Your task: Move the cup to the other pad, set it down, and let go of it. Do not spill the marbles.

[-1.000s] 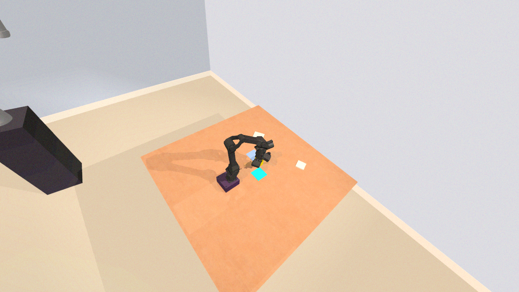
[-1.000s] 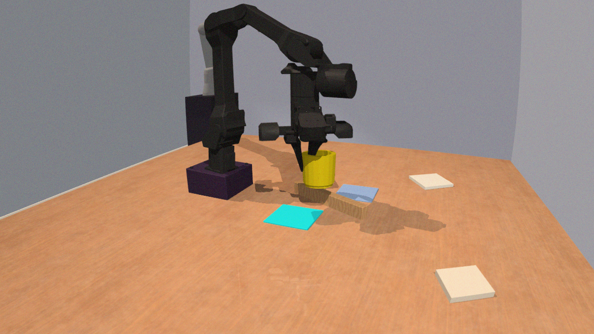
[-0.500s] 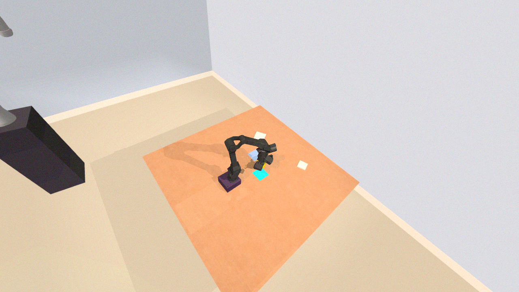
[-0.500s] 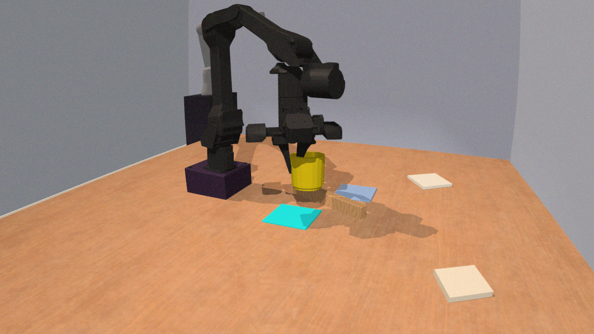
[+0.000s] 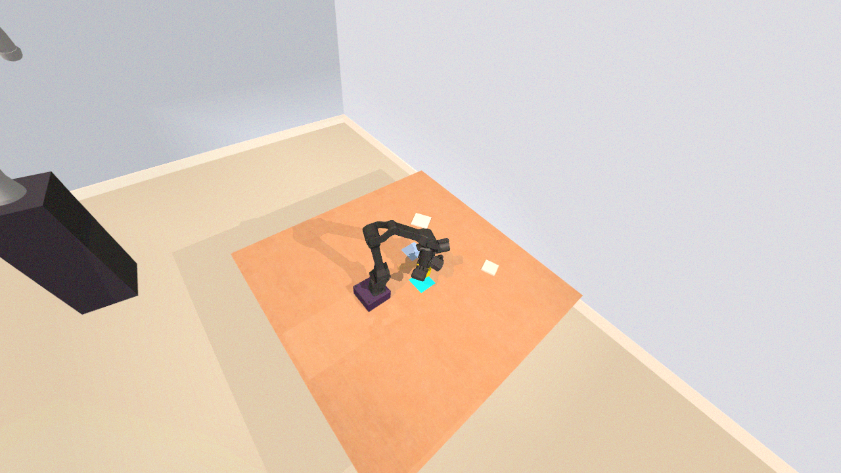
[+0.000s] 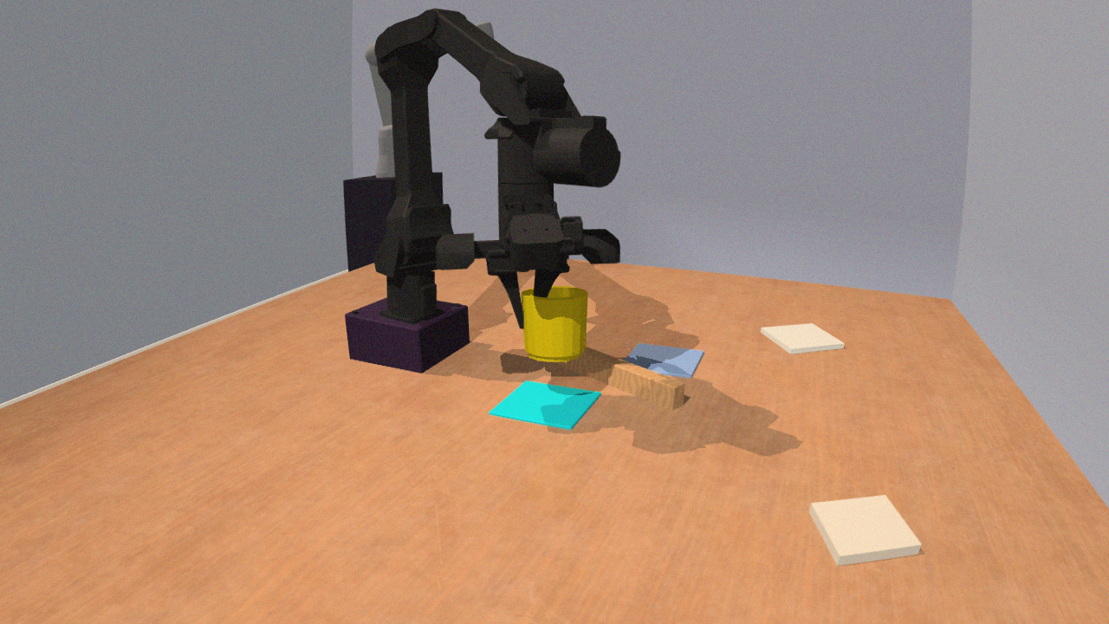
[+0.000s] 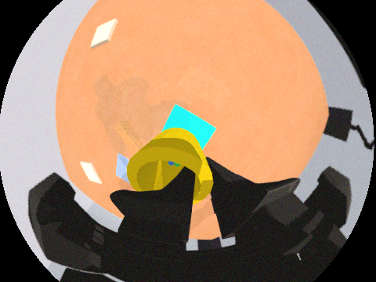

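A yellow cup (image 6: 554, 326) (image 5: 427, 274) (image 7: 157, 162) hangs upright in my gripper (image 6: 532, 298) (image 5: 424, 265) (image 7: 200, 175), which is shut on its rim, one finger inside and one outside. Small marbles (image 7: 172, 163) show inside the cup in the wrist view. The cup is a little above the table, between the light blue pad (image 6: 665, 359) (image 5: 409, 251) (image 7: 121, 166) and the cyan pad (image 6: 545, 404) (image 5: 422, 285) (image 7: 190, 122). In the wrist view it overlaps the cyan pad's near corner.
A wooden block (image 6: 647, 386) lies between the two pads, a little clear of the blue one. Two cream tiles (image 6: 800, 337) (image 6: 863, 528) lie at the right. The arm's purple base (image 6: 406, 334) (image 5: 372, 295) stands left of the cup. A dark box (image 5: 70, 247) stands off the table.
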`<state>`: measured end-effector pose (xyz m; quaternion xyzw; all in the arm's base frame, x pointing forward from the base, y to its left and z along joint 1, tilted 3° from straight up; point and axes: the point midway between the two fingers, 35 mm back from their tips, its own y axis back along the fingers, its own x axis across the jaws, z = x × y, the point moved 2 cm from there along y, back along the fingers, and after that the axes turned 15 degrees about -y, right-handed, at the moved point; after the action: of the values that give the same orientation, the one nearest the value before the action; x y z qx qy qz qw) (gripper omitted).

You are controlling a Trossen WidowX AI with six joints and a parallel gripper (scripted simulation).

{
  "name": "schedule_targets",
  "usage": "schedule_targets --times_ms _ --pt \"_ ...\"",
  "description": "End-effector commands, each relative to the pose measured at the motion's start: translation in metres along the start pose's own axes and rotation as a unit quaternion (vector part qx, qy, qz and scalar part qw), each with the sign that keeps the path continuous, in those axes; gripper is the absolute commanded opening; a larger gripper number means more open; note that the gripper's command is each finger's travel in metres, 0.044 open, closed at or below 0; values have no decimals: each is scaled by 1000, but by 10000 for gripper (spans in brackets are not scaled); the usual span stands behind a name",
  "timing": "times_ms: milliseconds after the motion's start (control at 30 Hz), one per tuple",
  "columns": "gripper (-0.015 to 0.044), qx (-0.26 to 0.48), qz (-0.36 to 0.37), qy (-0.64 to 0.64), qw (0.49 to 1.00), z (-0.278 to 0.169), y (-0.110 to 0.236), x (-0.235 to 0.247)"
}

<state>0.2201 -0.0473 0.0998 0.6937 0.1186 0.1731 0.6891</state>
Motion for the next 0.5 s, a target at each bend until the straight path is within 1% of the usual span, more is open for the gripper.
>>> schedule_targets --times_ms 0,467 --pt "0 3 -1 2 1000 3 -1 -6" --pt "0 3 -1 2 1000 5 -15 -8"
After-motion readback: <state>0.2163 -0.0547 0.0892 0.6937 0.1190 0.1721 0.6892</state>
